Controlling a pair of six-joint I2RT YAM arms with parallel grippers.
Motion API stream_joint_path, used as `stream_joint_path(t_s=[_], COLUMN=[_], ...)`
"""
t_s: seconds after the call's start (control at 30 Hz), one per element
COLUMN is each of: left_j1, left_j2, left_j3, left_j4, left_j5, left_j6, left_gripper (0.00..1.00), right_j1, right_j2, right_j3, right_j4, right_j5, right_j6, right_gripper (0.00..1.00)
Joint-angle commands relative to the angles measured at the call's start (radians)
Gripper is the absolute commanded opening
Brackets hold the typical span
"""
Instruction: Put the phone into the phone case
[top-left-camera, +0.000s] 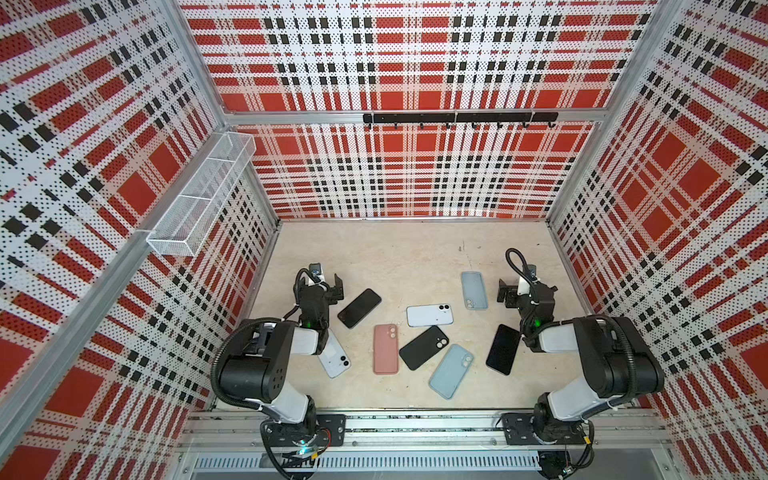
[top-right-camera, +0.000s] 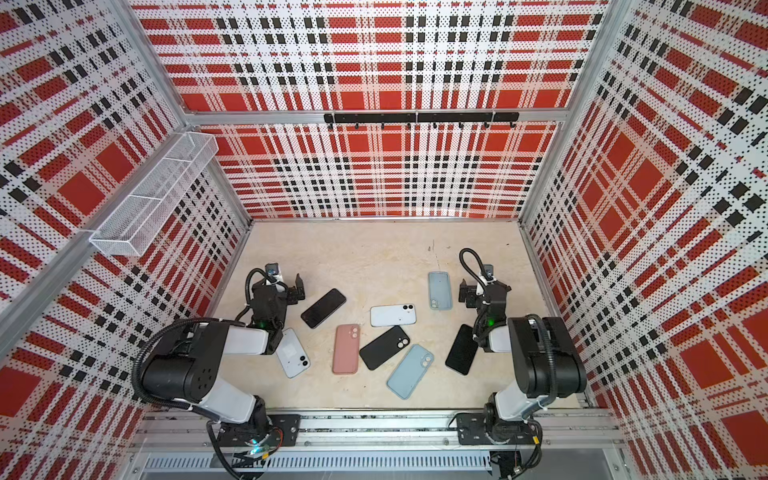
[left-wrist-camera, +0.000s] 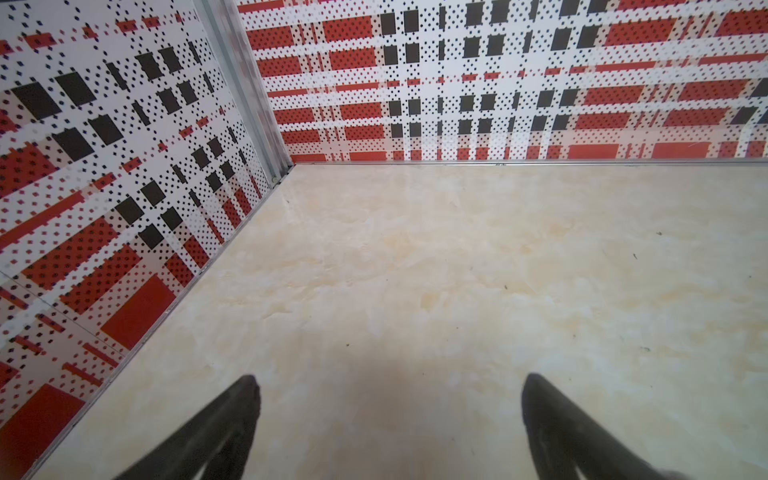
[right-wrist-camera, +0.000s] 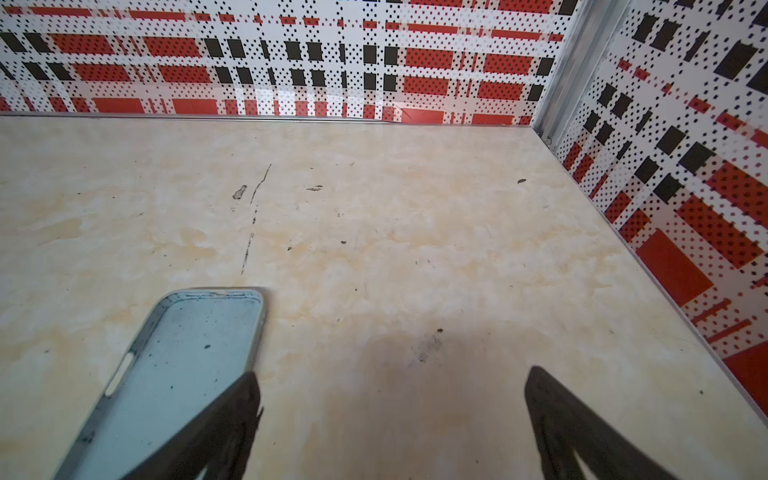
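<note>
Find left gripper spread, empty, near black phone; right gripper likewise, just beside light-blue case lying cavity up, presumably so phone drops straight in.

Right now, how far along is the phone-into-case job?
Done: nothing clearly. The light blue case by the right tool lies open side up, empty. In hand: nothing. The left tool and right tool are both open, holding nothing. Left: pick up a phone, perhaps the black phone lying screen up near the left tool, and seat it in a case.
</note>
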Motion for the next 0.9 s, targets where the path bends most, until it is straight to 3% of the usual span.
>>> stream_joint_path(t_s=[0.0,0.87], left_j1=[-0.001,0.009], left_j2=[0.000,0.000], left_j3=[-0.003,-0.003], left_j4=[0.025,0.023], left_j5=[-0.005,0.014], left_j6=[-0.008,-0.015], left_gripper=[0.99,0.99], right_j1=[0.003,0.003], right_j2=[0.006,0.006], right_j3=[0.018,0.019], right_j4=[0.047,0.047], right_j5=[0.001,-0.001], right_j6=[-0.008,-0.008], right_gripper=[1.00,1.00])
